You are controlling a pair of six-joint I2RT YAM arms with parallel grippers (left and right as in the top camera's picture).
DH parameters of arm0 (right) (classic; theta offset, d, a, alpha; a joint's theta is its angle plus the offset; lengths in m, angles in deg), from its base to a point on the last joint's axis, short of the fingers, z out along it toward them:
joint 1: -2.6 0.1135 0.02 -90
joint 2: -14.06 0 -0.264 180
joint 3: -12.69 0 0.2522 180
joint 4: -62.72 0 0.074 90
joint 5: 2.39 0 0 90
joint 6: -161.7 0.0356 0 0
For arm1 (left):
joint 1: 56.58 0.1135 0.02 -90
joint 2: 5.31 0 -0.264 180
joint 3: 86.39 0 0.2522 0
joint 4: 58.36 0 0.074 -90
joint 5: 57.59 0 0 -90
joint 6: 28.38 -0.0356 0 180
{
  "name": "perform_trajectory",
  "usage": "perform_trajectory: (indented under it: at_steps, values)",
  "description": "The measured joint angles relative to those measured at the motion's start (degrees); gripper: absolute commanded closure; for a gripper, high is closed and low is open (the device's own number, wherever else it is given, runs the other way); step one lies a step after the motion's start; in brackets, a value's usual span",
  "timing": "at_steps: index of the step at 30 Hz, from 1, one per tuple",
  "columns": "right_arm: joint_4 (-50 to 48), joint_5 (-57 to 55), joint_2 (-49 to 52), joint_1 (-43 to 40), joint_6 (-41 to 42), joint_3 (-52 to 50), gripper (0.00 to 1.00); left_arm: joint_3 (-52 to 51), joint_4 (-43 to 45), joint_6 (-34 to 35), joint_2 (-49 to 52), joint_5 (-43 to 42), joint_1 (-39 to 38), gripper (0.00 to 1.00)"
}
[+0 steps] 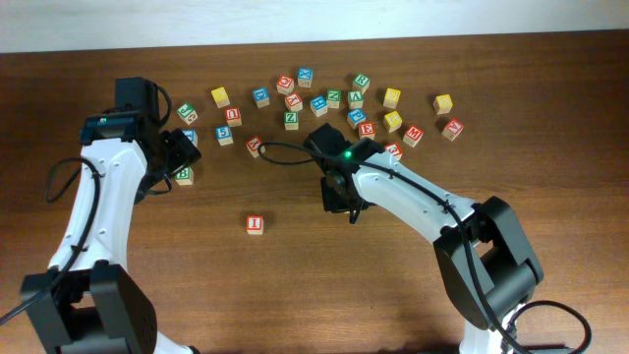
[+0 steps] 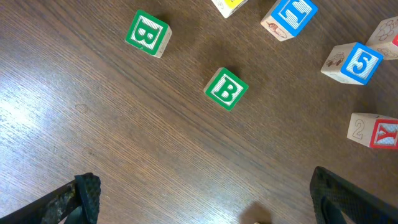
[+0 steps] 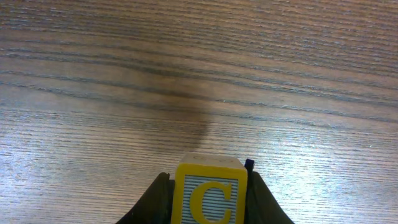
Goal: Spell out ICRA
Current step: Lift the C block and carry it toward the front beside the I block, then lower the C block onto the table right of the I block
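Blocks with letters are the material for the word, and only one of them seems to be in place: the I block (image 1: 255, 224) lies alone on the open front part of the table (image 1: 147, 285), well apart from the others. The C block (image 3: 209, 193) is in the right gripper (image 1: 340, 197), whose fingers are closed on its two sides, with the yellow C facing the wrist camera. In the overhead view this gripper is to the right of the I block and a little further back. The shadow on the wood suggests that the block is not yet set down, but this is not sure. The left gripper (image 2: 208, 199) has its fingers wide apart and holds nothing. It hangs near a green B block (image 2: 226, 88), which the word does not need. So the C is on its way, and R and A are probably among the scattered blocks (image 1: 334, 98) at the back. Their letters are too small to read safely.
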Motion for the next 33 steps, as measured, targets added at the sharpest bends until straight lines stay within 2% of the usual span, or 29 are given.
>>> perform_trajectory:
  at_steps: [7,15,22,30,33]
  values:
    - [-0.9,0.6,0.0,0.0,0.0,0.0,0.80,0.0,0.0,0.0,0.0,0.0,0.0,0.01]
    - [-4.7,7.8,0.0,0.7,-0.1,0.0,0.80,0.0,0.0,0.0,0.0,0.0,0.0,0.01]
    - [-6.2,8.3,0.7,4.2,0.0,0.0,0.80,0.0,0.0,0.0,0.0,0.0,0.0,0.01]
    - [-6.2,8.4,2.0,4.5,0.0,0.0,0.79,0.0,0.0,0.0,0.0,0.0,0.0,0.01]
    - [-6.2,8.3,2.0,4.5,-0.1,0.0,0.70,0.0,0.0,0.0,0.0,0.0,0.0,0.01]
